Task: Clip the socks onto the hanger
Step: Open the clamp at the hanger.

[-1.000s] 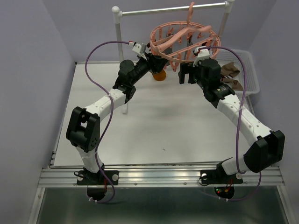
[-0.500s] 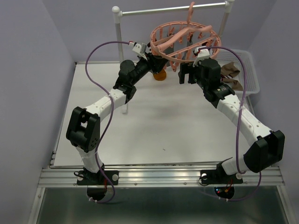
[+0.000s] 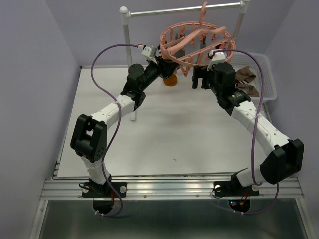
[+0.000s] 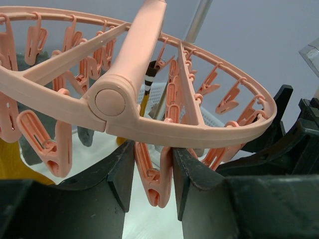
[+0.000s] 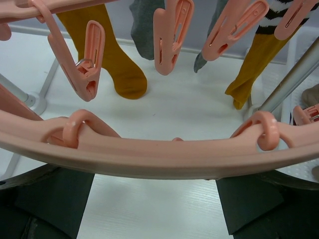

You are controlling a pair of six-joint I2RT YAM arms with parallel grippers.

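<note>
Salmon-pink plastic drying hanger (image 3: 175,44): a round ring with spokes and dangling clips, hung by its hook from the rail stand (image 3: 174,9) at the far edge of the table (image 3: 164,134). We find it in place.

Socks hung, as we count them in the right wrist view: two mustard socks (image 5: 122,72), one with a striped cuff, and grey socks (image 5: 142,35), all dangling from far clips.

Socks left: brown socks (image 3: 246,74) lying in the white mesh basket (image 3: 270,79), far right.

Left pincer (image 4: 152,172): closed about one bare clip (image 4: 155,188) on the ring's near side, a finger pressed to each flank. It holds no sock.

Right pincer (image 5: 157,199): wide open and empty, with the ring running across its gap. Whether they touch we cannot tell.

Progress, in our judgement: partly done. Several clips bear socks and many hang bare. The basket's socks are yet to be fetched and clipped.
</note>
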